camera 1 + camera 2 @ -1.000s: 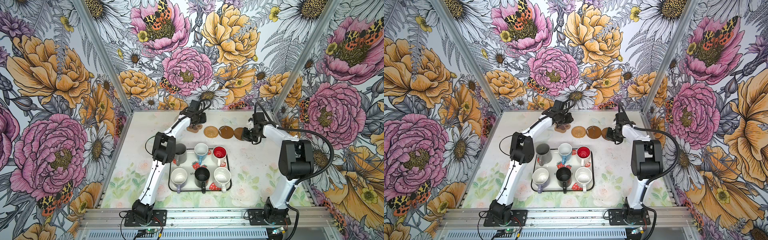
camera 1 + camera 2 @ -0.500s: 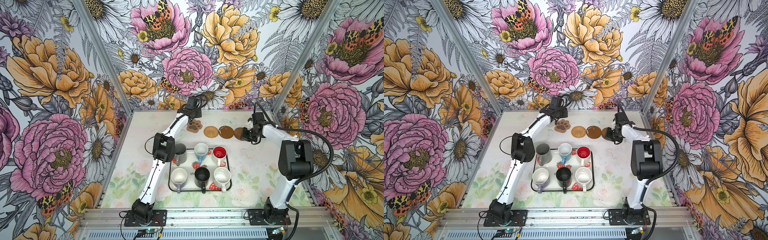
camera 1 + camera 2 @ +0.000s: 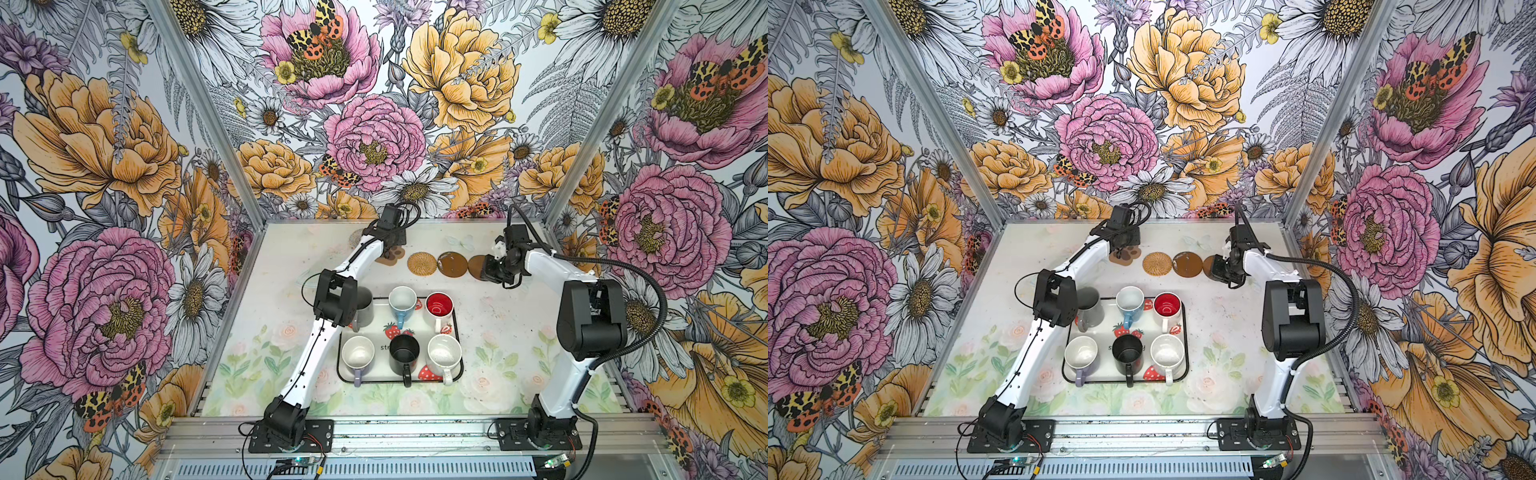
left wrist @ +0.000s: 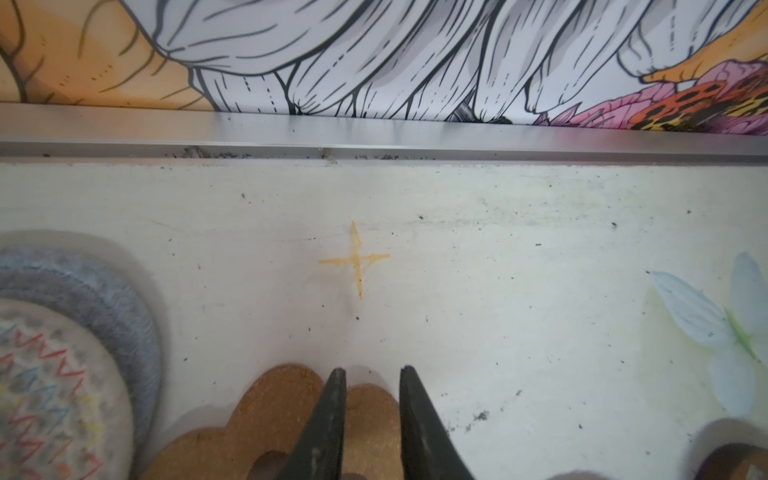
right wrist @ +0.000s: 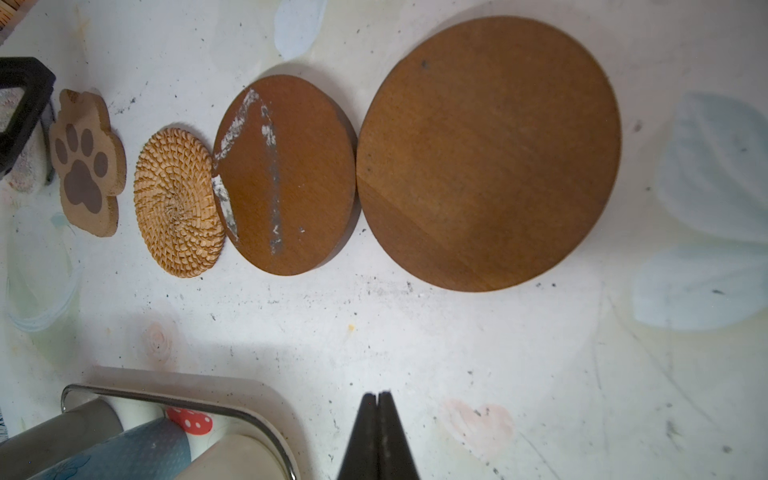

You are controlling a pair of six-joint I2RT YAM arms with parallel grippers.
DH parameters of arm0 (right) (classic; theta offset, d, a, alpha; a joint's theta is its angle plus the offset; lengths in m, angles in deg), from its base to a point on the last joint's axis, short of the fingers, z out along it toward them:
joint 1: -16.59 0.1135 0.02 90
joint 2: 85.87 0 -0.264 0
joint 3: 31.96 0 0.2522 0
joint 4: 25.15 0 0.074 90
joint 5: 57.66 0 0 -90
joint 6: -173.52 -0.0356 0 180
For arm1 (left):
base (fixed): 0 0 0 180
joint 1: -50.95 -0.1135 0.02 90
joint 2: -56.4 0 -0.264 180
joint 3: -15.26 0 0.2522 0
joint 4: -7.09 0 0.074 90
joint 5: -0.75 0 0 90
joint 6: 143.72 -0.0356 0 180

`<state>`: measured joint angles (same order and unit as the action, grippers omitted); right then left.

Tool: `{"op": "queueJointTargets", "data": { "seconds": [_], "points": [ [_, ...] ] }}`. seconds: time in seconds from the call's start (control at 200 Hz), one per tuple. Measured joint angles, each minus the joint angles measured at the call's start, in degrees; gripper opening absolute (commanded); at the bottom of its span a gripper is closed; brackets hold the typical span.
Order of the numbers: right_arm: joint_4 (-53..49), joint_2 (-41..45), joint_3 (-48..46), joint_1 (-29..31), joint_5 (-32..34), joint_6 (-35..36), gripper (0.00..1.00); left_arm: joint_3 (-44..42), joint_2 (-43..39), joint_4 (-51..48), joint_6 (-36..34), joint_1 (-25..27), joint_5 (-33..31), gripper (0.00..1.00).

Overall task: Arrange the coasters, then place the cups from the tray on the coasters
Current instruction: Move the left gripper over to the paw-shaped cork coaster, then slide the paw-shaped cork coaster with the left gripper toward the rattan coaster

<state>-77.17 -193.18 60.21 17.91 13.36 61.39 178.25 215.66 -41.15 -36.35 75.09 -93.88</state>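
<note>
Tray (image 3: 380,328) reads "str" between lavender cup (image 3: 358,353) and black cup (image 3: 403,353).

Both arms are built alike, the left arm (image 3: 311,353) and the right arm (image 3: 561,388): glossy white tubular links run between boxy matt-black joints, with a bulkier black housing at each elbow. Each rises from a flat black base plate (image 3: 320,436) held down by screws at the near edge. A thick black corrugated hose (image 3: 664,309) loops off the right arm, while thin black wires (image 3: 417,209) curl beside the left wrist. The jaws are black, dull and scuffed, narrowing to slim wedges.
</note>
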Motion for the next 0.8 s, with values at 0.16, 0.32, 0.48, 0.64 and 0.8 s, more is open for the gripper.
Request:
{"op": "queueJointTargets", "data": {
  "seconds": [0.16,0.32,0.48,0.64,0.8],
  "points": [
    [0.0,0.0,0.1,0.0,-0.2,0.0,0.00,0.0,0.0,0.9,0.1,-0.1,-0.2,0.25],
    [0.0,-0.1,0.1,0.0,-0.4,0.0,0.00,-1.4,0.0,1.5,0.5,-0.2,-0.1,0.26],
    [0.0,-0.1,0.1,0.0,-0.4,0.0,0.00,-3.1,0.0,1.5,1.4,-0.5,1.4,0.26],
    [0.0,-0.1,0.1,0.0,-0.4,0.0,0.00,-3.1,0.0,1.4,2.7,-1.1,3.4,0.24],
    [0.0,-0.1,0.1,0.3,-0.4,-0.2,0.00,-3.5,-0.3,0.9,3.7,-1.6,5.2,0.20]
  ]
}}
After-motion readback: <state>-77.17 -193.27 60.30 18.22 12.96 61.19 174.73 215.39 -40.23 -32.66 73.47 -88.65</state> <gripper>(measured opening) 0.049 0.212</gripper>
